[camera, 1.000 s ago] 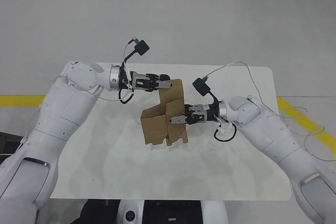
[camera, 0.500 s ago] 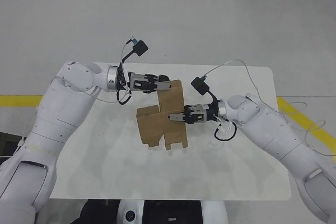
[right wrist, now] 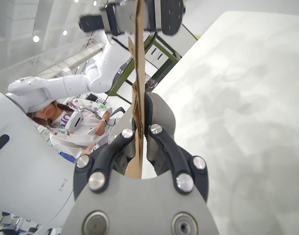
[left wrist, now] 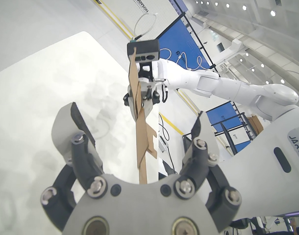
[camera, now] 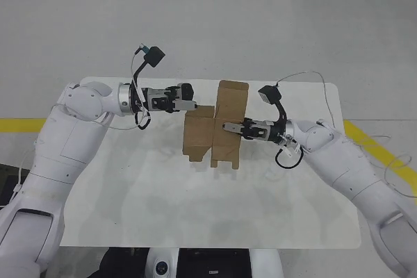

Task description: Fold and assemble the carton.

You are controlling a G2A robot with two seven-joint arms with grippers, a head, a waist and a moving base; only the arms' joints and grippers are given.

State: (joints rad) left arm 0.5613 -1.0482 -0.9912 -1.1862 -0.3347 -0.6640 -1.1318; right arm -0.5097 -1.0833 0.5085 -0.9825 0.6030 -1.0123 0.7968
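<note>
The carton [camera: 219, 111] is a flat brown cardboard blank with notched flaps, held above the middle of the white table [camera: 146, 201]. My right gripper [camera: 229, 127] is shut on its right half; its pads [right wrist: 149, 108] pinch the sheet [right wrist: 139, 57], which I see edge-on. My left gripper [camera: 192, 105] is open at the carton's back left corner. From the left wrist, the carton edge [left wrist: 140, 133] runs between the spread fingers [left wrist: 76, 116] without touching either, gripper [left wrist: 137, 113]. The right gripper [left wrist: 142, 99] holds the right edge.
The table's front half and left side are bare white surface. A rounded table corner [camera: 330, 87] lies behind the right arm. Yellow floor tape [camera: 14, 125] runs beyond both sides of the table. Thin cables hang from both wrists.
The left gripper has let go of the carton, opened and drawn back to the left. The right gripper has carried the carton back and right, and it now lies flat instead of half-folded.
</note>
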